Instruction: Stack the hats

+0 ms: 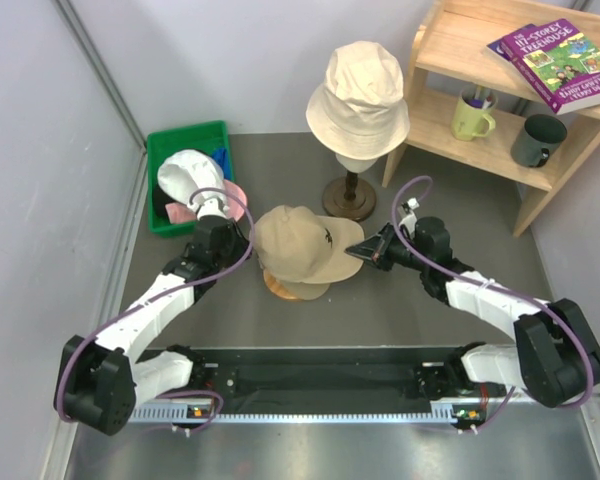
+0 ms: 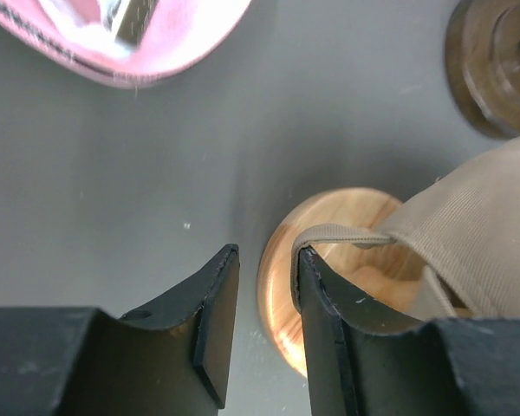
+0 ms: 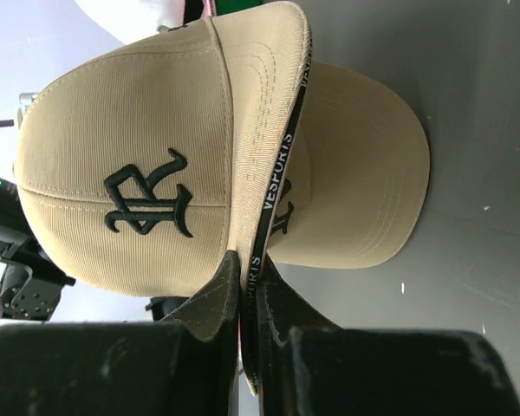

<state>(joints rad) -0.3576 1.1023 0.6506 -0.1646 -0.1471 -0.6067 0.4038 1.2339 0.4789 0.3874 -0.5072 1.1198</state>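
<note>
A tan baseball cap with a dark logo sits in the middle of the table over a round wooden disc. In the right wrist view it lies over a second tan cap. My right gripper is shut on the upper cap's brim. My left gripper is open at the cap's back; its tan back band hooks over one fingertip. A white cap, a pink cap and a blue one are at the green bin. A cream bucket hat sits on the head form.
The green bin is at the back left. The head form's dark stand base is just behind the tan cap. A wooden shelf with mugs and books is at the back right. A wall runs along the left.
</note>
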